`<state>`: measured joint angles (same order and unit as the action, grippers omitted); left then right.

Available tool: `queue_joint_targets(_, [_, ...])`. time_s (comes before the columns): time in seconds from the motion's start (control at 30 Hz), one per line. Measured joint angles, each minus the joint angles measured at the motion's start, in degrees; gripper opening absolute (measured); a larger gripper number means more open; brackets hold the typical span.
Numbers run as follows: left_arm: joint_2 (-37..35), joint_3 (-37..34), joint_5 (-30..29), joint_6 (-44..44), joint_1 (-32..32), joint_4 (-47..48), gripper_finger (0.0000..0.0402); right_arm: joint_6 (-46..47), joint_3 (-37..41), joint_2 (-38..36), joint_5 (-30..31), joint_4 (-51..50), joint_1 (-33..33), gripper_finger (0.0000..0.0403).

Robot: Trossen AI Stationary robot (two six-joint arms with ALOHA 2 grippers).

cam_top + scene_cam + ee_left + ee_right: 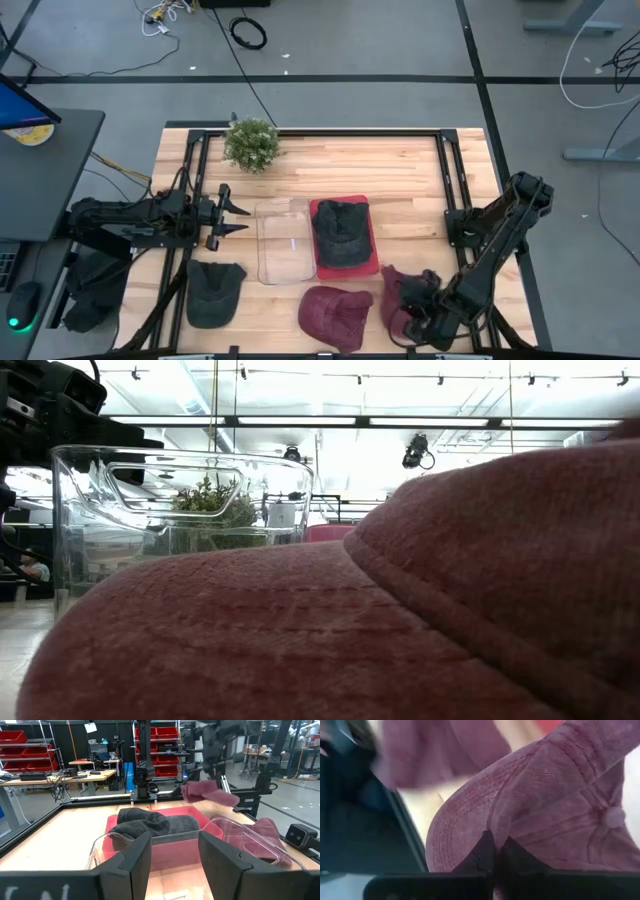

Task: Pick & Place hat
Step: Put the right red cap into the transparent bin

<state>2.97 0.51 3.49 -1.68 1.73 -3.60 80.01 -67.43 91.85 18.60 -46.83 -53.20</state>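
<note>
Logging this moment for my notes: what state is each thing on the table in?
Right claw: shut on maroon cap.
Maroon cap: gripped at the table's front right.
Left claw: open, empty.
Clear bin: upright, empty.
Red tray: holds dark cap.
Second maroon cap: on table.
Dark green cap: on table.

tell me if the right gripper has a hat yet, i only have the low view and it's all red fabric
Observer: Yes, the right gripper is shut on a maroon cap at the table's front right.
Operator: anything in the clear bin
Observer: No, the clear bin holds nothing; a dark cap lies on the red tray beside it.
Operator: and the left arm
Observer: The left gripper waits open on the bin's other side.
</note>
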Motion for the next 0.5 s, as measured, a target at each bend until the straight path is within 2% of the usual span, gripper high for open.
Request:
queue_joint_targets(0.3, [0.0, 0.0, 0.0, 0.0, 0.0, 0.0, 0.0167, -22.0, -8.5, 0.0, 3.9, 1.2, 12.2, 0.0001])
queue_joint_targets(0.5, [0.0, 0.0, 0.0, 0.0, 0.0, 0.0, 0.0167, -40.2, -9.7, -0.1, 2.7, 10.6, 22.2, 0.0000])
